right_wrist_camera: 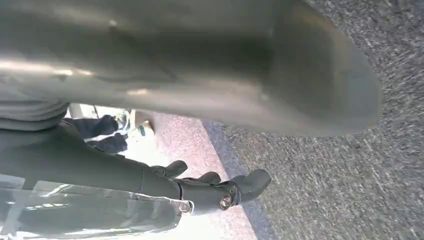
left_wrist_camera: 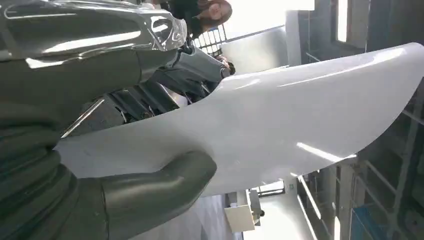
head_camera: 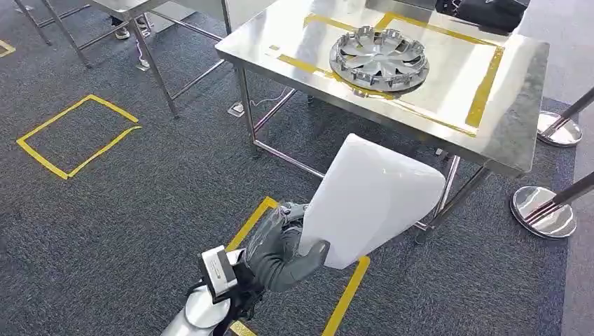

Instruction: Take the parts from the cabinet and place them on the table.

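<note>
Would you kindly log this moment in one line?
left hand: holds glossy white curved panel | silver hubcap: on steel table | right hand: empty

bright overhead light — glare on steel table (head_camera: 518,105) — wrist views blurred.

White panel (head_camera: 371,196), tilted, above carpet

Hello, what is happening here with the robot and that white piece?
The robot's left hand holds a white curved panel above the carpet, in front of a steel table. A silver wheel cover already lies on that table inside yellow tape. The panel is not yet set down. The right hand holds nothing.
</note>
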